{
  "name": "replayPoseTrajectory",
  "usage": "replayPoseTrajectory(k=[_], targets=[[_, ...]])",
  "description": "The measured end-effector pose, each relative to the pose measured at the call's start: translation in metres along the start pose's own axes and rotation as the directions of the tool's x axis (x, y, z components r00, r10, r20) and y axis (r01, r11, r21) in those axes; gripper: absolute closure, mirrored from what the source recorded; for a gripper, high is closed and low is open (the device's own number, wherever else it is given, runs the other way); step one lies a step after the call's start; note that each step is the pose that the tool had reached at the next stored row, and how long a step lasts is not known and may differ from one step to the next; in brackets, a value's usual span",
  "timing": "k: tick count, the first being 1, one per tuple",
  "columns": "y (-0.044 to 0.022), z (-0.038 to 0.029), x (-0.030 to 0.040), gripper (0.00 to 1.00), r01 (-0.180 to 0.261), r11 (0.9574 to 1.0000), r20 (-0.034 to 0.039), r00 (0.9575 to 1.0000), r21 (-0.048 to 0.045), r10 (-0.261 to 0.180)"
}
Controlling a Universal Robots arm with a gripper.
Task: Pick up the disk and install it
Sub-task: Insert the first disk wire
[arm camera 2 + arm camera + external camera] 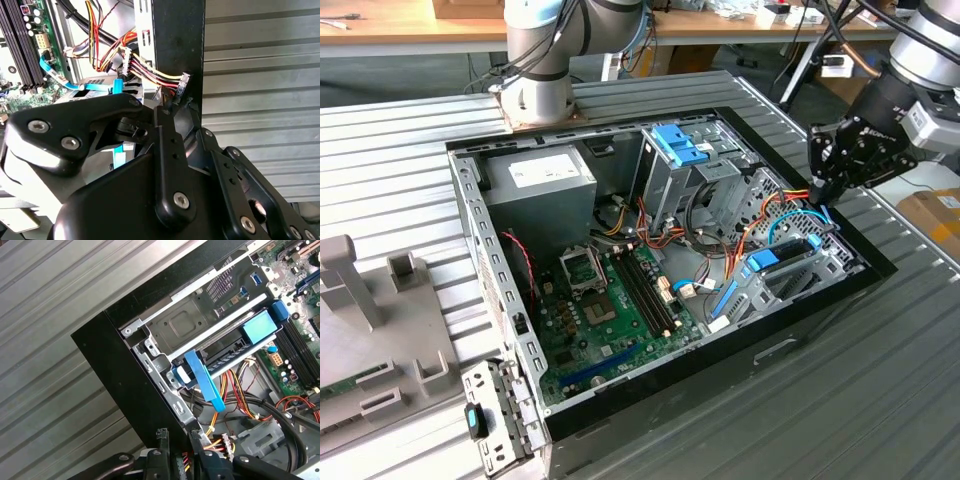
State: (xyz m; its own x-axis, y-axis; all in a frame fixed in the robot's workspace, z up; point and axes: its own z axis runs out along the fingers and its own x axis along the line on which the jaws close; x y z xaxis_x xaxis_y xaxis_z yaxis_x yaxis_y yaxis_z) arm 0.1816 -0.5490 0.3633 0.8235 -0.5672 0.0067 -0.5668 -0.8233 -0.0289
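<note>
The black gripper (pixel 817 196), its grip impossible to judge, hovers at the open grey metal computer case's (pixel 472 235) rim on the exterior view's right, off to the side of the blue-railed grey-metal disk (pixel 782 258) sitting in a drive bay.

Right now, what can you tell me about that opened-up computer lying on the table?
The computer case is a black tower lying on its side on a ribbed grey metal table, side panel off. Inside show a green motherboard, a grey power-supply box with a white sticker, blue plastic latches and orange, yellow and red cables. The arm's black gripper hangs over its rim at the exterior view's right.
</note>
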Motion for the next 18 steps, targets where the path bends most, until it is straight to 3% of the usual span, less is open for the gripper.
replayPoseTrajectory(k=[4,5,12,15,18], targets=[[0.0,-0.0001,0.0,0.73,0.0,1.0,-0.0003,1.0,-0.0003,0.0],[-0.0001,-0.0002,0.0,0.83,0.0,1.0,-0.0004,1.0,-0.0004,0.0],[0.0026,-0.0007,-0.0029,0.83,0.0,1.0,-0.0031,1.0,0.0025,0.0],[0.0083,-0.0021,-0.0108,0.83,0.0,1.0,-0.0126,0.9999,0.0092,0.0],[0.0106,-0.0071,-0.0143,0.83,0.001,0.9999,-0.0196,0.9998,0.0156,0.0]])
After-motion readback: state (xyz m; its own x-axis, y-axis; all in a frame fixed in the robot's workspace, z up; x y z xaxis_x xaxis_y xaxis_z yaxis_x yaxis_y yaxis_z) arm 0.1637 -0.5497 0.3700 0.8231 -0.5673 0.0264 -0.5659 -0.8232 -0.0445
